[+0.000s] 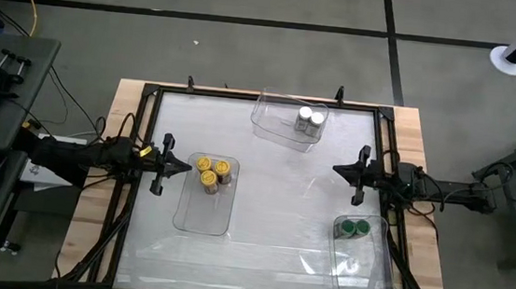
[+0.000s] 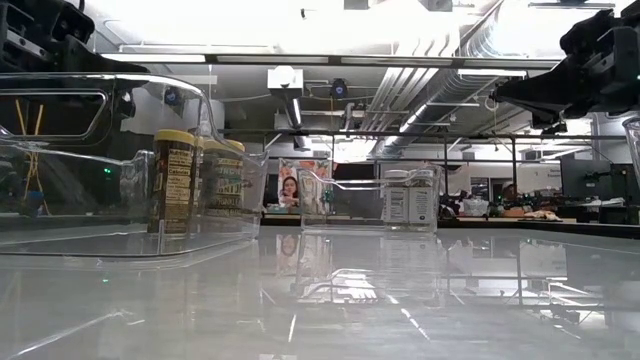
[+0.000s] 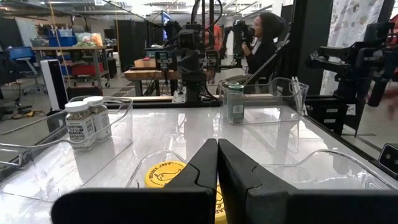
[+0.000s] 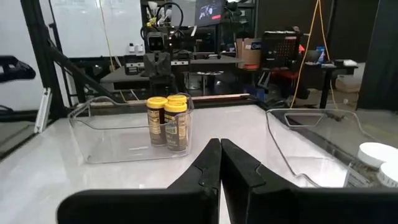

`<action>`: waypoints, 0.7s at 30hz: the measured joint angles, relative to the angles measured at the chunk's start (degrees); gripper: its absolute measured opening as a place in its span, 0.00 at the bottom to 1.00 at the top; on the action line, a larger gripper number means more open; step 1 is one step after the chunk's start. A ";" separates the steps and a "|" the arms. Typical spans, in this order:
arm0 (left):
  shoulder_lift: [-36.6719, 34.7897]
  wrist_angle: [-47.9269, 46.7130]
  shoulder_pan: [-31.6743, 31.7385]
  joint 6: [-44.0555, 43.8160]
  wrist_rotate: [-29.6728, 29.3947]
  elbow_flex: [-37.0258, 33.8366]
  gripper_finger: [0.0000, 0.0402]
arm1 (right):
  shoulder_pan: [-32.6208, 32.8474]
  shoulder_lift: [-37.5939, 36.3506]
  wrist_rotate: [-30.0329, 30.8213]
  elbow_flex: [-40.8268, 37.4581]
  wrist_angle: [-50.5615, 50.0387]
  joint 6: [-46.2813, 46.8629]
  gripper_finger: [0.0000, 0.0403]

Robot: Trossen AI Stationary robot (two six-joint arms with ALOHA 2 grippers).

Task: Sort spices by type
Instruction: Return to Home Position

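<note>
The left gripper (image 1: 181,165) is hovering at the 9 o'clock edge of the counter (image 1: 259,243), its fingers clenched together on nothing. The right gripper (image 1: 340,170) is hanging at the 3 o'clock edge, likewise clenched and empty. The three yellow-lidded jars (image 1: 209,179) are standing upright, bunched in the 12 o'clock end of a clear bin (image 1: 200,216), just beside the left gripper. The two white-lidded jars (image 1: 310,121) are sitting side by side in a second bin (image 1: 273,127) at about 12 o'clock. The two green-lidded jars (image 1: 354,230) are standing in the 12 o'clock end of a third bin (image 1: 359,275) at 4 o'clock.
</note>
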 joint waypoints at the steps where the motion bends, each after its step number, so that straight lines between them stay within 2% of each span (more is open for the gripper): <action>1: 0.00 -0.02 0.00 0.00 0.00 0.00 0.00 | 0.00 0.00 -0.06 0.00 0.00 0.43 0.00; 21: 0.02 -0.02 0.00 0.00 0.00 0.00 0.00 | 0.00 -0.01 -0.16 0.00 0.00 1.00 0.00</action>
